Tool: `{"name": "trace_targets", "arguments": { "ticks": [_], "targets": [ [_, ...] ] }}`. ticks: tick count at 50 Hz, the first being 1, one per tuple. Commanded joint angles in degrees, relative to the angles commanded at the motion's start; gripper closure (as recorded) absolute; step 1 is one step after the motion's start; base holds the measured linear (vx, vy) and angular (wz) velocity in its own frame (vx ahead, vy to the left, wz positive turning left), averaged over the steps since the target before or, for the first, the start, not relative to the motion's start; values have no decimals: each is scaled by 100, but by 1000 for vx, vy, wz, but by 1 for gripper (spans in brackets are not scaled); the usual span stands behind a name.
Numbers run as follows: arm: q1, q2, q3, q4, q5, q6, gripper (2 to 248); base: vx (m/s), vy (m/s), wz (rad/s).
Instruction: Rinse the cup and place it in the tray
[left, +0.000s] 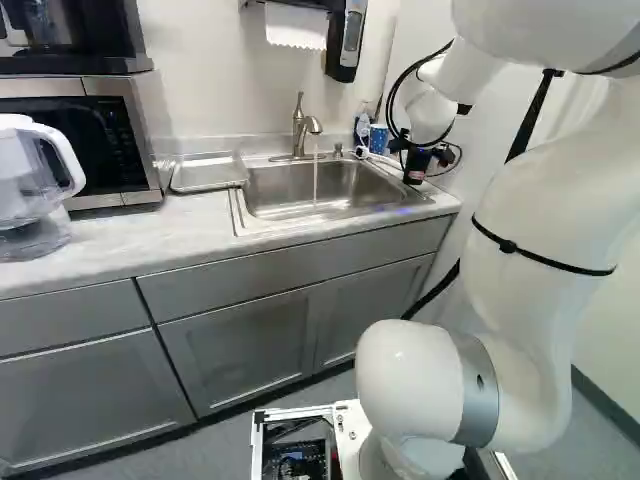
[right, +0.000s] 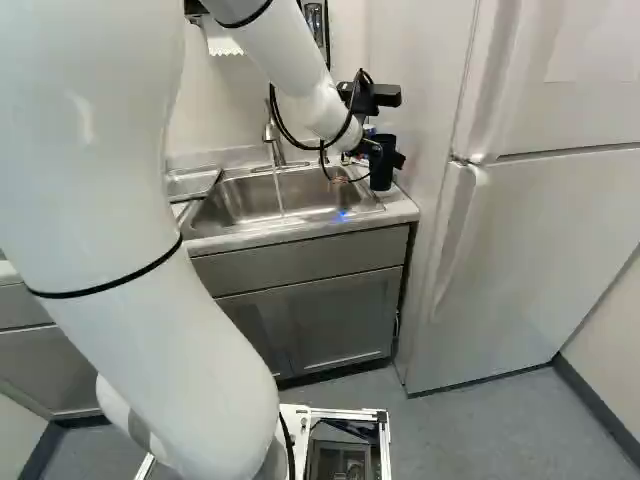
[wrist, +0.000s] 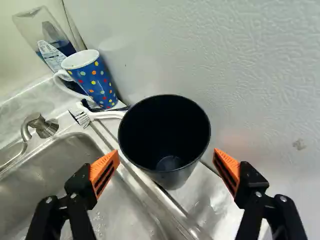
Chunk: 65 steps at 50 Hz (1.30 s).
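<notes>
My gripper (right: 372, 148) is at the right rear corner of the sink in the right base view, right by the black cup (right: 383, 170). In the wrist view the gripper (wrist: 166, 170) stands open, its orange pads wide apart. Upright on the counter strip beside the sink, the black cup (wrist: 182, 177) has its empty mouth toward the camera, just ahead of and between the fingers. No grip on it shows. The metal tray (left: 208, 172) lies left of the sink (left: 310, 190) in the left base view. Water runs from the faucet (left: 300, 128).
Behind the black cup stand a dotted blue mug (wrist: 95, 80), a white-handled brush (wrist: 106, 115) and a clear bottle (wrist: 47, 37). A wall-like pale surface (wrist: 240, 65) rises close beside the cup. A microwave (left: 100, 130) and water pitcher (left: 35, 190) are left of the tray.
</notes>
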Motion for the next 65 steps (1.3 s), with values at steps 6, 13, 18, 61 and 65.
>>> {"name": "trace_targets", "arguments": {
  "ticks": [6,13,18,61,65],
  "targets": [
    [0,0,0,0,0,0,3,0,0,0],
    [0,0,0,0,0,0,3,0,0,0],
    [0,0,0,0,0,0,3,0,0,0],
    [22,-169,-107,0,0,0,3,0,0,0],
    [22,-169,-107,0,0,0,3,0,0,0]
  ]
}}
